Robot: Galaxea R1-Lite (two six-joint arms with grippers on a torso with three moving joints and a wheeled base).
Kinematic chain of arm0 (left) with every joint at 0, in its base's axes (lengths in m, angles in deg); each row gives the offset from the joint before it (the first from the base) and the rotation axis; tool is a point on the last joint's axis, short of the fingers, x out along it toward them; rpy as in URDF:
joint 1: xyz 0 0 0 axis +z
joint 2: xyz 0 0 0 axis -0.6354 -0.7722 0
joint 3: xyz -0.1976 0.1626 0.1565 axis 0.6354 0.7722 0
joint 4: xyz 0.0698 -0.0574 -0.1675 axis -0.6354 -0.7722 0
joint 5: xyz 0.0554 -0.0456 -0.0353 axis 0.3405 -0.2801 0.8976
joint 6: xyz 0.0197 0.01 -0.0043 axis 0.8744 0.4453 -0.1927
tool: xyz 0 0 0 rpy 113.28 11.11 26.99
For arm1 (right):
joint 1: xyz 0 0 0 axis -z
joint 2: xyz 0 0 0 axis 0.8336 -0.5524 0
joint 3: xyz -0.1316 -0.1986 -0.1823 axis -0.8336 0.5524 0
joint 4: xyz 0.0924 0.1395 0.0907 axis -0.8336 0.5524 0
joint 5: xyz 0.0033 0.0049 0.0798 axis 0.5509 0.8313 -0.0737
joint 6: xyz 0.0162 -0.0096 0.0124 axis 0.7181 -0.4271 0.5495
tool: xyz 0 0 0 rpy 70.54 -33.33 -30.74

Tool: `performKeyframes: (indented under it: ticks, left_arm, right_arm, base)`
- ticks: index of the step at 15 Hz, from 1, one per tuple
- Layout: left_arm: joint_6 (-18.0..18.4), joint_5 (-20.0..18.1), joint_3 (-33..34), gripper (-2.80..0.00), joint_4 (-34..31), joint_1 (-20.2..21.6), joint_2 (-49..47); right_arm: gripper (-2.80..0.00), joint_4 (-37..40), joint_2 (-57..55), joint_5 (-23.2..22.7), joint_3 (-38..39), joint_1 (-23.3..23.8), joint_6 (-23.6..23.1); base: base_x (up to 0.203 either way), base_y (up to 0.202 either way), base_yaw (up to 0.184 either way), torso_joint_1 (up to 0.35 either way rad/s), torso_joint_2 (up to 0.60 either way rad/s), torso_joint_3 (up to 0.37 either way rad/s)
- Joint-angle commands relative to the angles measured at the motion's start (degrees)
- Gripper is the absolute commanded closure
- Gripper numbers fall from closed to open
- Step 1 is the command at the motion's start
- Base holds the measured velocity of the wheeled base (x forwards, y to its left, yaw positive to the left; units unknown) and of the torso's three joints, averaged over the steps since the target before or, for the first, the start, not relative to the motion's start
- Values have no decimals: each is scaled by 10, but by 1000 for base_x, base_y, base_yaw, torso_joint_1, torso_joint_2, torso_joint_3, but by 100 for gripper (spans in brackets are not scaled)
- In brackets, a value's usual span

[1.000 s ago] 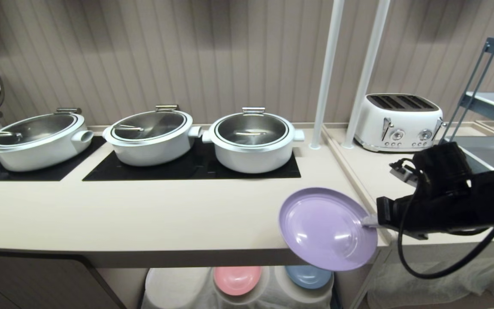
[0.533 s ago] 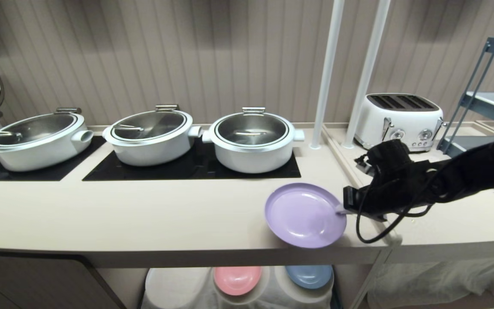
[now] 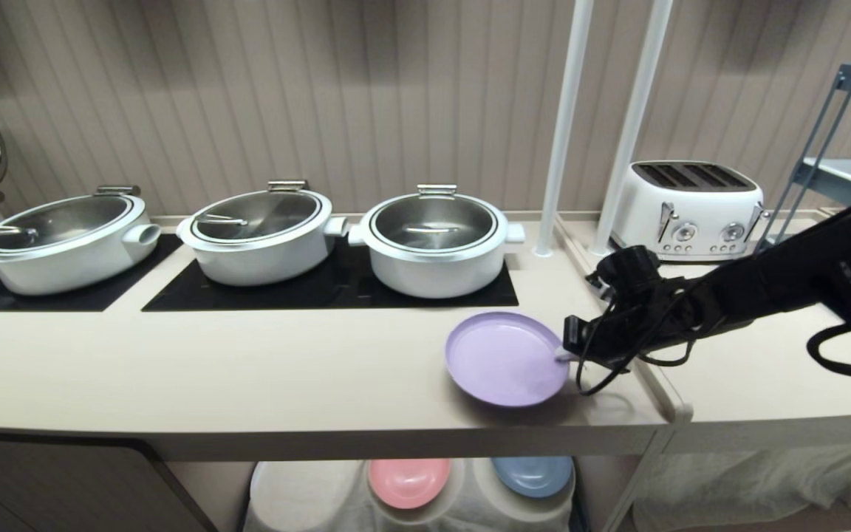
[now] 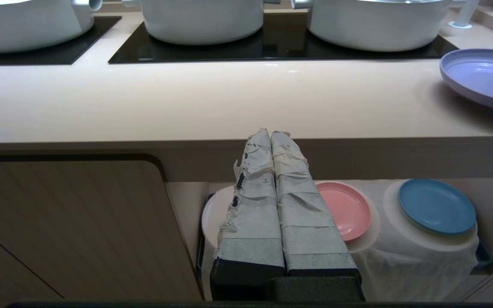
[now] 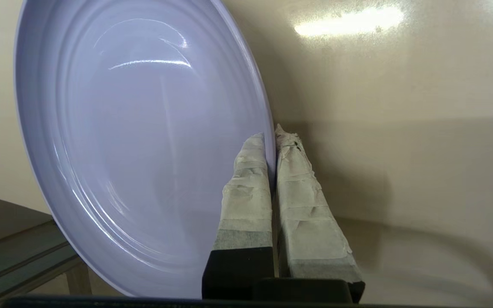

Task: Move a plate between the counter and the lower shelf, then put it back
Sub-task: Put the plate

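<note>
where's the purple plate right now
In the head view the plate is over the right end of the counter, in front of the rightmost pot, its right rim pinched by the right gripper.

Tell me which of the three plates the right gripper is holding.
The lilac plate, above the counter, pinched at its rim by the right gripper. The pink and blue plates sit below.

The plate (image 3: 505, 359) is plain lilac against the cream counter (image 3: 248, 369) with its black hob panels (image 3: 322, 292). Three white pots (image 3: 436, 244) carry silvery steel lids, and the toaster (image 3: 685, 209) is white too. Below sit a pink plate (image 3: 408, 482) and a blue plate (image 3: 532, 475), before a beige ribbed wall (image 3: 322, 96).
</note>
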Motion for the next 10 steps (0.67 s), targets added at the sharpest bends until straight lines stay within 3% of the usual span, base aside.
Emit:
performKeyframes:
  ticks: [1, 10]
  left_arm:
    - [0, 0, 0, 0, 0, 0, 0]
    - [0, 0, 0, 0, 0, 0, 0]
  right_arm:
    - [0, -1, -12, -1, -3, -1, 2]
    - [0, -7, -30, -1, -4, 1, 2]
  base:
    - [0, 0, 0, 0, 0, 0]
    - [0, 0, 0, 0, 0, 0]
